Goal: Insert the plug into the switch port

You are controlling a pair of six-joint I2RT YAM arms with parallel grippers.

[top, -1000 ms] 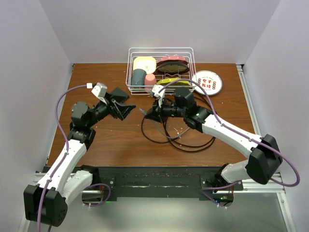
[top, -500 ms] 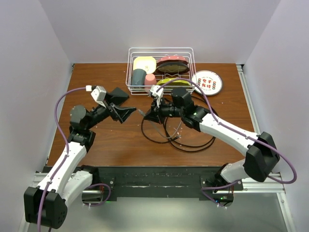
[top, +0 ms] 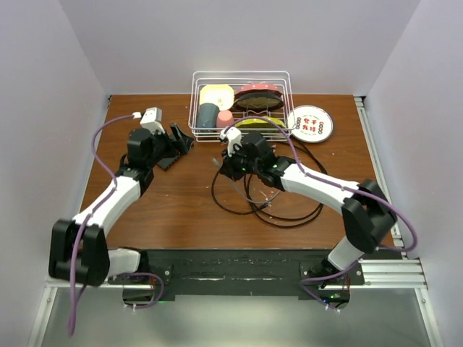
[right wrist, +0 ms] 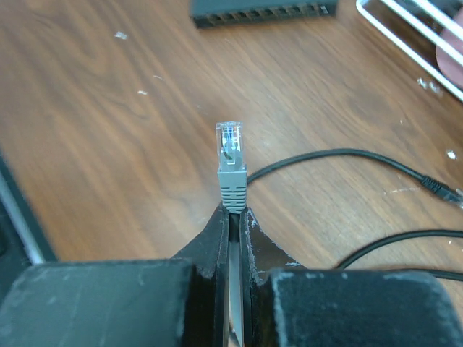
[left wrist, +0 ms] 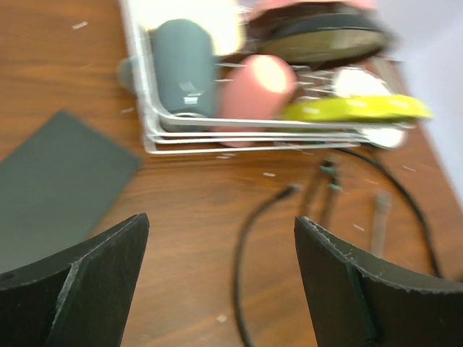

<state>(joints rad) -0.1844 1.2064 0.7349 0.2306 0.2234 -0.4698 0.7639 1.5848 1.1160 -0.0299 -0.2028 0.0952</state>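
The switch (right wrist: 264, 9) is a flat black box whose row of sockets faces my right gripper (right wrist: 233, 210). That gripper is shut on the cable just behind the plug (right wrist: 231, 163), a grey boot with a clear tip pointing at the switch, still well short of it. From above, the switch (top: 165, 162) lies at the back left, partly under my left gripper (top: 177, 142). The left wrist view shows the left gripper (left wrist: 221, 246) open and empty above the table, with the switch (left wrist: 58, 181) by its left finger.
Loops of black cable (top: 268, 202) lie on the wooden table under the right arm. A white wire rack (top: 241, 101) with cups and dishes stands at the back centre. A printed plate (top: 309, 123) sits to its right.
The left arm has swung back and to the left, so its open gripper now sits over the switch. The right gripper has shifted slightly left and back, still holding the plug.
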